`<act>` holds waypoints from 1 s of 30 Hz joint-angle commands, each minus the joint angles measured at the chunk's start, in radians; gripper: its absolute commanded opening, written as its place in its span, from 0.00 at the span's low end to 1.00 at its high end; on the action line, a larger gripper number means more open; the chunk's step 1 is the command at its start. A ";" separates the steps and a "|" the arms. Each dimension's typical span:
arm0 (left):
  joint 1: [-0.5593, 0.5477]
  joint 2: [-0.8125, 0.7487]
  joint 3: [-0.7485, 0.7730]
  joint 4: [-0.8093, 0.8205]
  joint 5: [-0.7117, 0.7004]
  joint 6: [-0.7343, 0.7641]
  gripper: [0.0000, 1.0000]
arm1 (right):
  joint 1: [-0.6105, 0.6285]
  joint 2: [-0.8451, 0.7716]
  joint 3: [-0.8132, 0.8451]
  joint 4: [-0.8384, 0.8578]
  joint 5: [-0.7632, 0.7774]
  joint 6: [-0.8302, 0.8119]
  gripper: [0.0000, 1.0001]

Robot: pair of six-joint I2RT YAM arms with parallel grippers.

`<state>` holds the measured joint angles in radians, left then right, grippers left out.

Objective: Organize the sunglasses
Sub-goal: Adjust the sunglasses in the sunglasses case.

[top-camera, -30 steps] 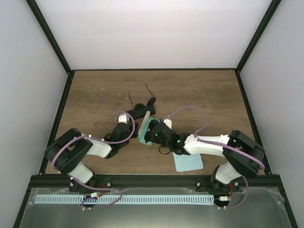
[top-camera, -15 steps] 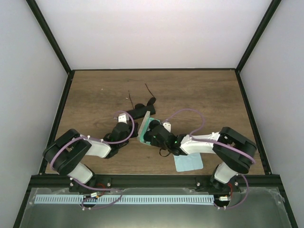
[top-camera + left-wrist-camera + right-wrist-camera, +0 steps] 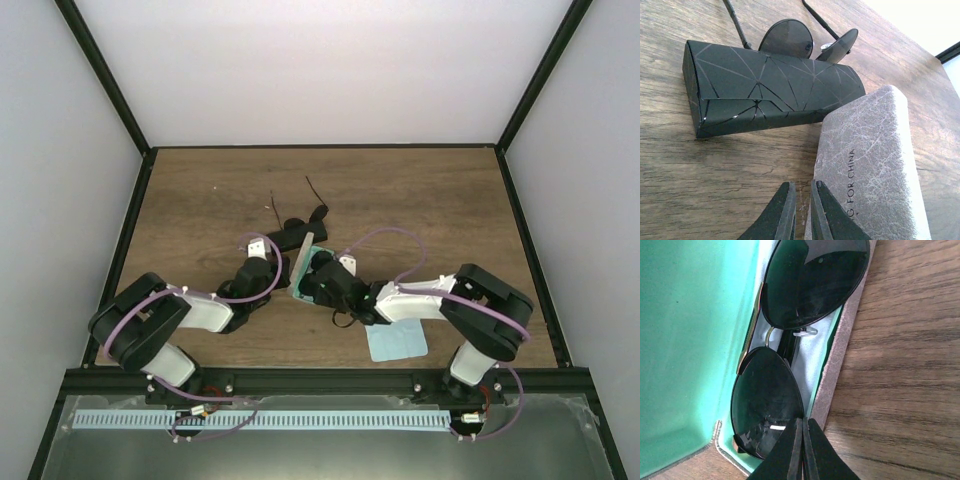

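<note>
Grey case stands open at mid-counter, lid tilted up, teal lining facing the right arm. Inside we see one pair of sunglasses. It is folded, with dark lenses facing up, lying on a pale liner along the case's long wall.

Black case with a fine geometric pattern lies closed just beyond the grey one. We cannot see what it contains. The second pair of sunglasses rests on the bare wood against the far side of the black case, arms stretched away from it.

A light blue cloth lies flat near the right arm's base, outside either case.

Left hand is narrowed to a slit on the near edge of the grey case's lid and appears to pinch it. Right hand has its fingers pressed together and holds nothing, tips over the case rim beside the lower lens.

Against the frame a second earlier, the right arm has swung left and brought its hand closer over the open case. Both cases, the loose pair and the cloth lie where they did.
</note>
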<state>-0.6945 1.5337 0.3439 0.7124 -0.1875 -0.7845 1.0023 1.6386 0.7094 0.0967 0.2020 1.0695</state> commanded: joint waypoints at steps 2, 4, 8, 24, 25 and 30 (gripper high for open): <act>-0.004 -0.026 -0.008 -0.005 -0.009 0.007 0.11 | -0.011 -0.092 -0.009 -0.049 0.070 -0.002 0.02; -0.005 -0.027 -0.008 -0.004 -0.011 0.007 0.11 | -0.035 -0.141 -0.026 -0.063 0.092 -0.006 0.02; -0.005 -0.028 -0.008 -0.004 -0.017 0.010 0.11 | -0.099 -0.166 -0.004 -0.074 0.083 -0.041 0.03; -0.005 -0.012 0.010 -0.003 0.013 0.019 0.11 | -0.226 0.104 0.202 -0.051 -0.017 -0.133 0.03; -0.004 -0.013 0.010 -0.004 0.013 0.020 0.11 | -0.226 0.120 0.206 -0.045 -0.031 -0.132 0.03; -0.005 -0.029 0.009 -0.013 0.014 0.022 0.11 | -0.226 0.173 0.223 -0.021 -0.082 -0.129 0.03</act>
<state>-0.6949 1.5208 0.3424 0.7002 -0.1776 -0.7795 0.7811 1.7718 0.8921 0.0616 0.1753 0.9539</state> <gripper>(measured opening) 0.110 0.027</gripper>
